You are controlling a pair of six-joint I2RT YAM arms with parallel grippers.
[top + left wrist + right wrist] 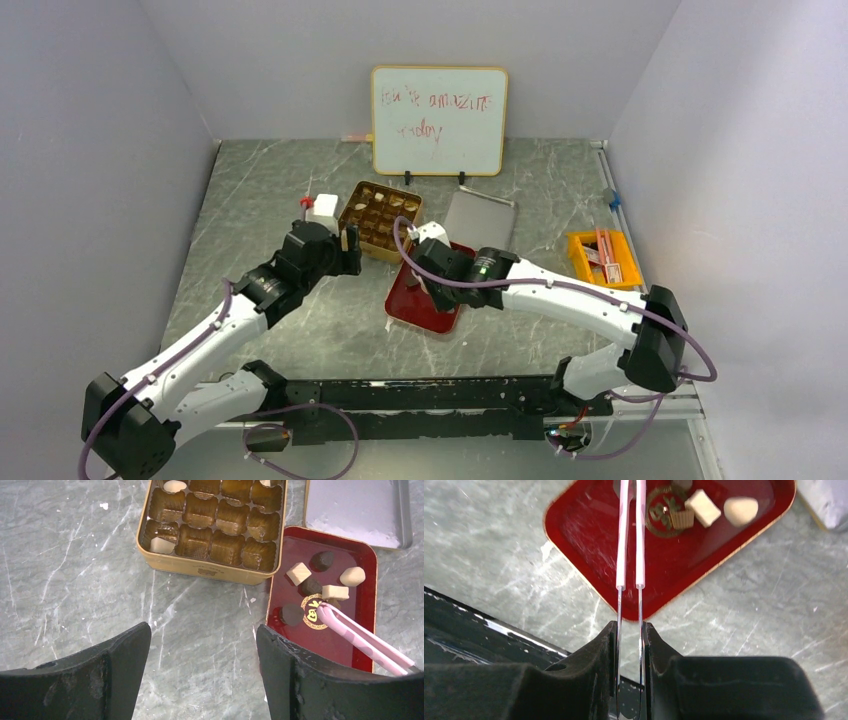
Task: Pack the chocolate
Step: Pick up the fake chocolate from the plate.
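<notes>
Several chocolate pieces lie on a red tray (360,550): a cream cube (298,573), dark pieces (291,614) and a cream rounded one (352,576). The gold tin (210,572) with moulded cells holds a cream piece (162,545) at its near left. My right gripper (630,627) is shut on pink tweezers (631,535), whose tips (322,611) are over the tray's gold emblem among the pieces. Nothing shows between the tips. My left gripper (202,629) is open and empty above the table, just in front of the tin. In the top view the tin (378,220) is left of the tray (430,300).
A silver tin lid (480,220) lies behind the tray. A whiteboard (438,120) stands at the back wall. An orange box (603,258) sits at the right. A small white object (322,208) is left of the tin. A black rail (420,395) runs along the near edge.
</notes>
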